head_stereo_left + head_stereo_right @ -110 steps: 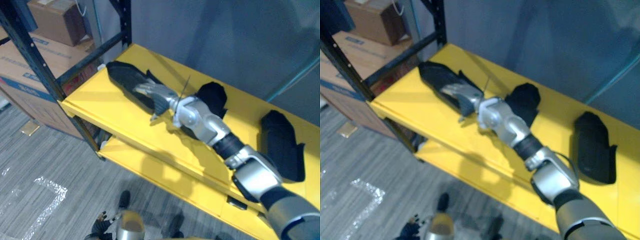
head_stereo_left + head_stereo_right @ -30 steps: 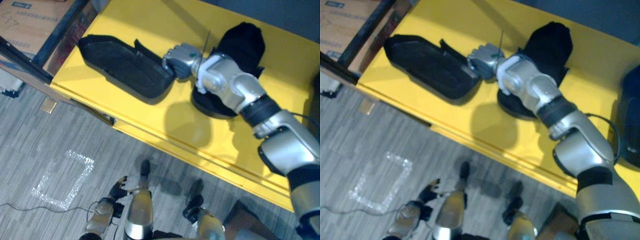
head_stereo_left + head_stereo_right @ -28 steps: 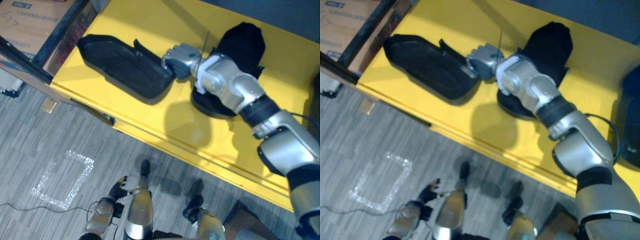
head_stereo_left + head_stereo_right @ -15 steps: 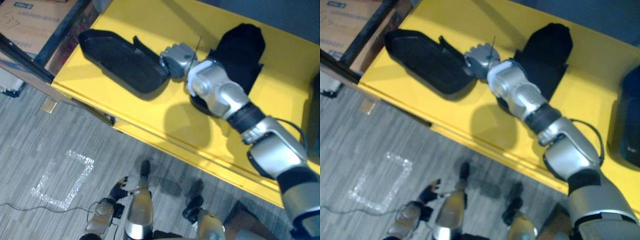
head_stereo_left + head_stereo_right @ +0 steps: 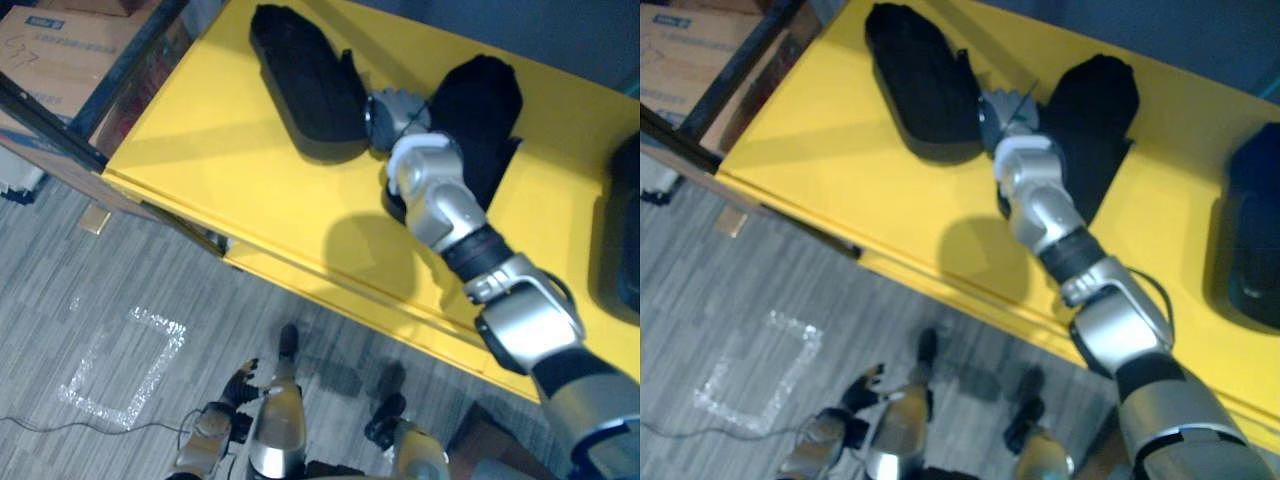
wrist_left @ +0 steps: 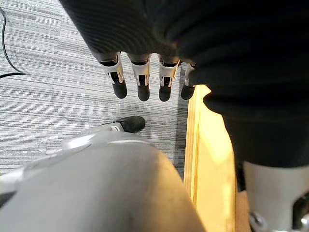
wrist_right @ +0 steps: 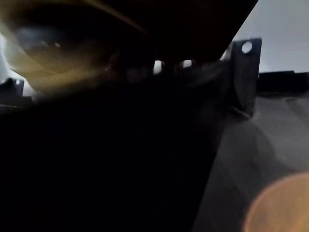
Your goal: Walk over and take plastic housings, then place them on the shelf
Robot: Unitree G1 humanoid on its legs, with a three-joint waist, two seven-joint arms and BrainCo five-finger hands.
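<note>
Lettering shows on one thing, the cardboard box (image 5: 55,55) at the far left, beyond the left end of the yellow shelf (image 5: 200,140). A short blue printed mark (image 5: 22,11) sits on the box's top face by its far edge. Just nearer than that is a dark handwritten scrawl (image 5: 22,44), perhaps a few characters, too small and faint to make out. The right eye view shows the same blue mark at the box's far-left corner, equally unreadable.
</note>
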